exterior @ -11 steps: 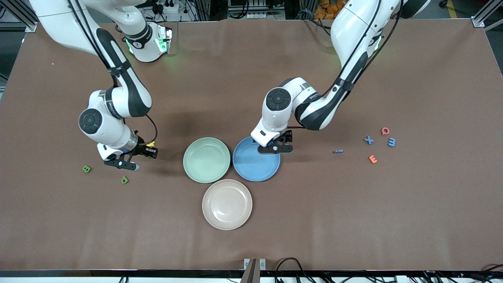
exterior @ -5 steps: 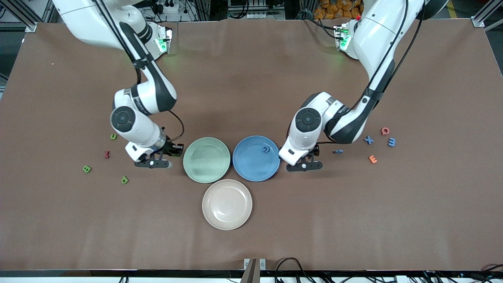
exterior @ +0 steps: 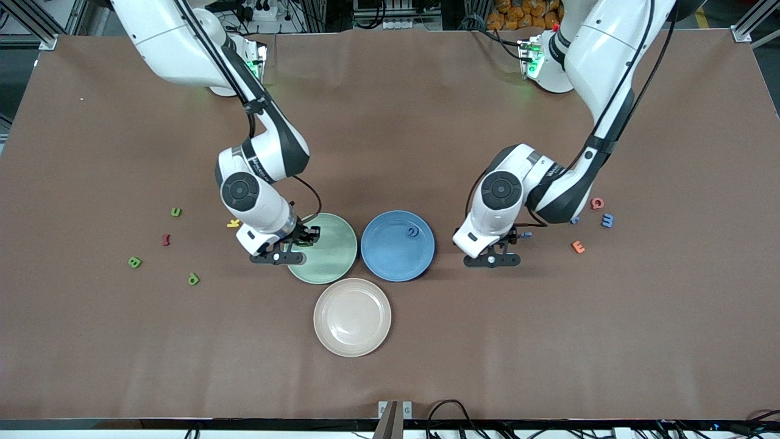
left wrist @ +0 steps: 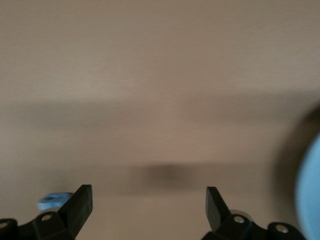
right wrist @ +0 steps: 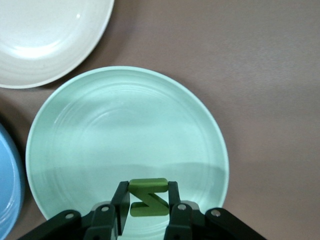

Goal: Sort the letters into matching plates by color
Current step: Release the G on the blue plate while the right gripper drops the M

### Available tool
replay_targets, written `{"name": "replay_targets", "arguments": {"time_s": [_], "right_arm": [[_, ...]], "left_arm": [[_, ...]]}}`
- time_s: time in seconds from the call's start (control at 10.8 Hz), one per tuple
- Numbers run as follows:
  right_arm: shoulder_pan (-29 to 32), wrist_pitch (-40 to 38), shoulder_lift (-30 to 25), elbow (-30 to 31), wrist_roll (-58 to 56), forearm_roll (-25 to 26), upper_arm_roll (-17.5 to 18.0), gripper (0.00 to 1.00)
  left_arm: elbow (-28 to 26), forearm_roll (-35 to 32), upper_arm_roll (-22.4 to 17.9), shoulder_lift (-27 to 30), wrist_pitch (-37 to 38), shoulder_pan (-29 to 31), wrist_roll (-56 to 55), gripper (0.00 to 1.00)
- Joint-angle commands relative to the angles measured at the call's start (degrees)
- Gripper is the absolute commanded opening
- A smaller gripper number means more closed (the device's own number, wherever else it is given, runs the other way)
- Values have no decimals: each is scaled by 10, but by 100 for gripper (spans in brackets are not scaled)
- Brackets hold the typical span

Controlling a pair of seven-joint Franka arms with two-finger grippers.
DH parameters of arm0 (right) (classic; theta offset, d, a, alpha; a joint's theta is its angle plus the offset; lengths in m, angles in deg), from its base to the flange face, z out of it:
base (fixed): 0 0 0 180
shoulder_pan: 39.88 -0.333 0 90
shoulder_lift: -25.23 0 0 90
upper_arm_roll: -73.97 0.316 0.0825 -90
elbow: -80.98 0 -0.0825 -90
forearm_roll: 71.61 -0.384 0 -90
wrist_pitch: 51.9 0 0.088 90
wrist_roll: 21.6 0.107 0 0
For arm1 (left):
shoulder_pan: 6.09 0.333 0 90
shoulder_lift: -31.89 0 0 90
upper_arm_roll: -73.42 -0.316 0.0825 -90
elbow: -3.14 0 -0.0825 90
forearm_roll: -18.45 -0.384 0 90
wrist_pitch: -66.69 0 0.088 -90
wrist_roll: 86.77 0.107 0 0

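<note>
Front view: the right hand (exterior: 291, 249) hangs over the rim of the pale green plate (exterior: 326, 253) at the right arm's end, its fingers pinched on a green letter that the hand mostly hides. The left hand (exterior: 496, 251) hovers over bare desk (exterior: 548, 341) between the blue plate (exterior: 390, 256) and a small blue letter (exterior: 525, 234); its fingers are hidden under the wrist. A blue letter (exterior: 412, 231) shaped like a curl lies in the blue plate. The cream plate (exterior: 352, 317) sits nearer the camera, close to both others. Toward the right arm's end lie green letters, one a "B" (exterior: 134, 262), one like a "d" (exterior: 193, 279), one like a "u" (exterior: 176, 212), with a red letter (exterior: 166, 239) and a yellow letter (exterior: 233, 223). Toward the left arm's end lie an orange "E" (exterior: 577, 246), a red letter (exterior: 598, 203) and a blue letter (exterior: 607, 220); another blue one is nearly hidden by the arm. Lettering on both forearms is too small to read.

Left wrist view: blurred; the fingers stand wide apart over brown desk, nothing between them. A pale blue letter (left wrist: 52, 201) shows beside one fingertip, and the blue plate's edge (left wrist: 309, 190) is cut off.

Right wrist view: the fingers grip a green "Z" or "N" (right wrist: 148, 197) over the green plate (right wrist: 125, 135); cream plate (right wrist: 45, 35) and blue plate (right wrist: 7, 190) are cut off.
</note>
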Motion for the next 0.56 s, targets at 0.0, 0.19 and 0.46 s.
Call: {"name": "replay_targets", "arguments": {"time_s": [0.0,0.19,0.46], "right_arm": [[-5,-9,11,-25,40,5,-4,100],[-4,-10,7,-26,39,6,-14,100],[-2,-10,2,-25,22,6,-43,100]], "left_arm": [[-59,-22,7,54,2,60,86,100],[-69,-22,7,67,3,88,136,100],[-77,-24,5,73,3,103,156,100]]}}
